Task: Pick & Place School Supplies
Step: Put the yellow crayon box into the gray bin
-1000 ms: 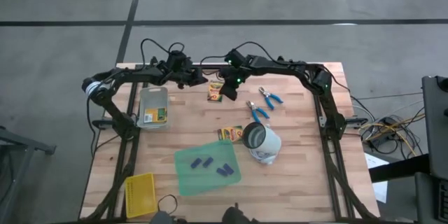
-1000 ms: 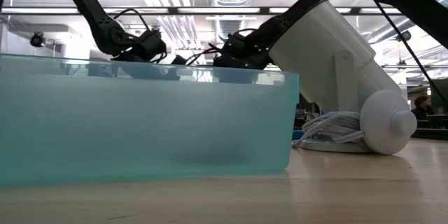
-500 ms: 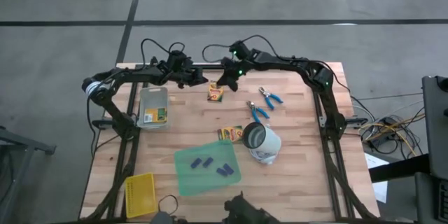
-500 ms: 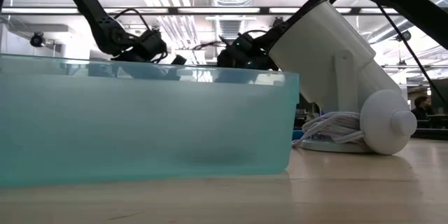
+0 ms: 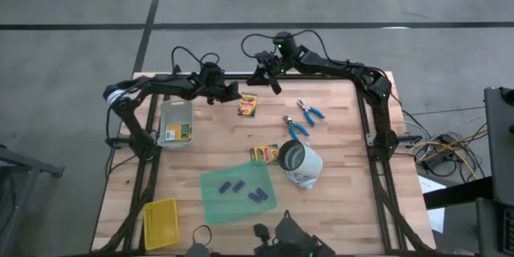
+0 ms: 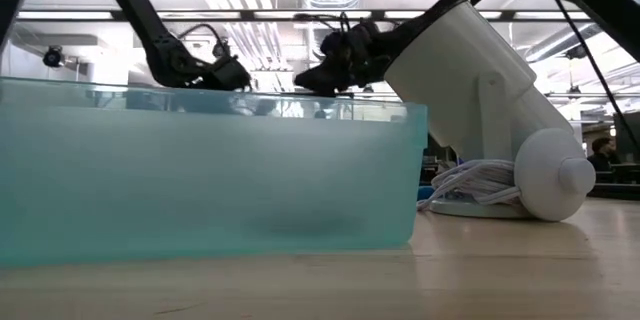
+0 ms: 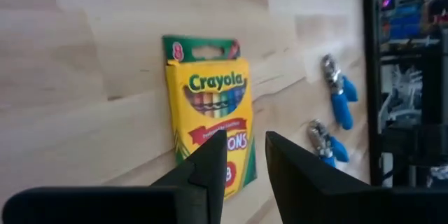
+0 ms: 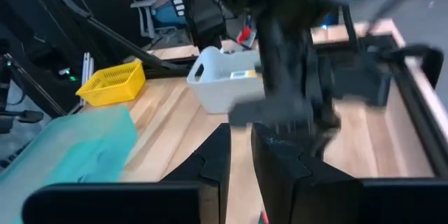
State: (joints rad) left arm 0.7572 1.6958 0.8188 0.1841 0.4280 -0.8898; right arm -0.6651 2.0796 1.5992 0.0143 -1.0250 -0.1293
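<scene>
A yellow-and-green crayon box (image 5: 247, 105) (image 7: 210, 122) lies flat on the wood table near its far edge. My left gripper (image 5: 234, 95) (image 7: 245, 155) hovers just left of it, pointing at it, open by a narrow gap with nothing between the fingers. My right gripper (image 5: 271, 85) (image 8: 241, 140) hangs raised beyond the box toward the far edge, fingers a little apart and empty. Two blue-handled tools (image 5: 309, 111) (image 5: 293, 127) lie right of the box. A second crayon box (image 5: 263, 154) lies mid-table. Purple-blue pieces (image 5: 233, 185) (image 5: 259, 196) rest in the green bin (image 5: 237, 193).
A grey bin (image 5: 176, 115) with a crayon box (image 5: 178, 134) inside stands at the left. A yellow mesh basket (image 5: 161, 223) sits at the near left corner. A white cylindrical device (image 5: 302, 165) with a coiled cord lies mid-table. Bare wood shows at the near right.
My right gripper has risen from beside the far crayon box and drawn back toward the table's far edge, tipping up toward level and rolling. The crayon box has stayed where it lay. My left gripper has crept a little down and toward that box.
</scene>
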